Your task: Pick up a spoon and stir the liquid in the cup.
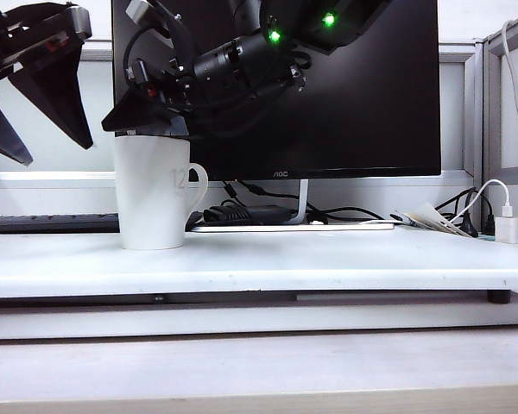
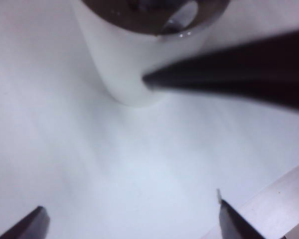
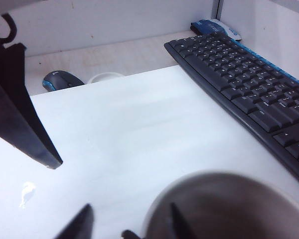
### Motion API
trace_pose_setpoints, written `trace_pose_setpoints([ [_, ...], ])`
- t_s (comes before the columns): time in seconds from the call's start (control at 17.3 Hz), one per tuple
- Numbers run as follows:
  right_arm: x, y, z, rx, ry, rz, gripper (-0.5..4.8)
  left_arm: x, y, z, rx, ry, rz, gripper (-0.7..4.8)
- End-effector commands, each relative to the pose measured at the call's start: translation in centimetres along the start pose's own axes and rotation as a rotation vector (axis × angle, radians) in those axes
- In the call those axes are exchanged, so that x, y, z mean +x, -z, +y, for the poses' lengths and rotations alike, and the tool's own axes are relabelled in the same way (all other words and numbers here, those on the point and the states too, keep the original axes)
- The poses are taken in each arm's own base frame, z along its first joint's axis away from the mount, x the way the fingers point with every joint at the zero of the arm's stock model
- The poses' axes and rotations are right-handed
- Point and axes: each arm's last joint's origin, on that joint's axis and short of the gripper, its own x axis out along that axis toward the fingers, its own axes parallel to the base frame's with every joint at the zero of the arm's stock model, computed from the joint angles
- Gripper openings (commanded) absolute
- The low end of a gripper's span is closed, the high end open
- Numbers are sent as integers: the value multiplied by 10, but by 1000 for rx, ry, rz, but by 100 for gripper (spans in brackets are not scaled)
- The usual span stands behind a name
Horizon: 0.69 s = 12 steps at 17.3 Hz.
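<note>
The white cup (image 1: pixel 155 194) stands on the surface (image 1: pixel 328 259) toward its left end, well back from the front edge, with broad bare room to its right; it is tall, tapered, with a loop handle and a faint grey "12"; the left end effector (image 1: pixel 22 103) hangs released above the surface's left end; the right end effector (image 1: pixel 147 121) sits at the cup's rim, its grasp undeterminable; a shiny spoon (image 2: pixel 182 20) shows inside the rim.
</note>
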Motion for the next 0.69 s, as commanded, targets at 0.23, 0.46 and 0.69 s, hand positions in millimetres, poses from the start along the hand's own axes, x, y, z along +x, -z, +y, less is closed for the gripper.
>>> trace_pose_setpoints([
  [0.23, 0, -3, 1, -6, -1, -10, -2, -1, -2, 0, 6, -1, -19, 479],
  [0.46, -13, -21, -2, 32, 25, -83, -2, -2, -13, 1, 30, -10, -128, 479],
  [0.69, -39, -41, -12, 163, 71, -144, -2, -4, -27, 1, 63, -21, -273, 479],
])
